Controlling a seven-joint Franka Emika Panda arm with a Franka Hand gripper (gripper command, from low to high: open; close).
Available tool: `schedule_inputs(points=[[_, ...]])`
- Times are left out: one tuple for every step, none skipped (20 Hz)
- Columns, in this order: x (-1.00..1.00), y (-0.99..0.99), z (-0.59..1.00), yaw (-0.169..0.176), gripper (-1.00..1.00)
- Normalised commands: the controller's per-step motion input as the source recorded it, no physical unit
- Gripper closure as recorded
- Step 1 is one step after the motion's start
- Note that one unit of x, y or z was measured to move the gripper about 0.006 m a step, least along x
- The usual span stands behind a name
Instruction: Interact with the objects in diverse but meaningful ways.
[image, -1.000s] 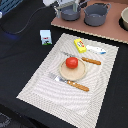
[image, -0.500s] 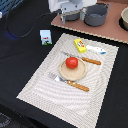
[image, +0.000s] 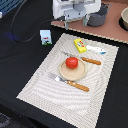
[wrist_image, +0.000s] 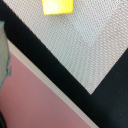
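Your gripper (image: 75, 21) has drifted toward the exterior view's right above the mat's far edge, apparently lining up over the yellow packet (image: 79, 45), which lies untouched beside the white tube (image: 96, 49); the jaws stand wide apart.

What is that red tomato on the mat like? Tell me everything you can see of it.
The tomato is small, round and bright red, smooth with a slight sheen, so it looks like a plastic toy. It seems whole and sits alone on a round tan plate in the middle of the striped placemat. A knife lies just behind the plate and a fork in front of it; neither touches the tomato. The gripper is not near it. The wrist view does not show it.
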Motion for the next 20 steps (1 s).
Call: schedule_inputs(points=[[0.31,-0.02,-0.27,-0.015,-1.00],[0.34,0.00,-0.26,-0.012,-1.00],[0.35,0.00,-0.28,-0.007,-1.00],[0.34,0.00,-0.29,-0.003,-1.00],[0.31,0.00,-0.32,0.000,-1.00],[0.27,0.00,-0.34,0.000,-1.00],[0.29,0.00,-0.35,0.000,-1.00],[0.28,0.00,-0.36,0.000,-1.00],[0.27,0.00,-0.36,0.000,-1.00],[0.28,0.00,-0.36,0.000,-1.00],[0.25,0.00,-0.36,0.000,-1.00],[0.30,0.00,-0.33,0.000,-1.00],[0.26,0.00,-0.36,0.000,-1.00],[0.30,0.00,-0.34,0.000,-1.00],[0.26,0.00,-0.36,0.000,-1.00],[0.24,0.00,-0.36,0.000,-1.00],[0.25,0.00,-0.35,0.000,-1.00],[0.22,0.00,-0.36,0.000,-1.00],[0.17,0.00,-0.39,0.000,1.00],[0.17,0.00,-0.39,0.000,1.00]])
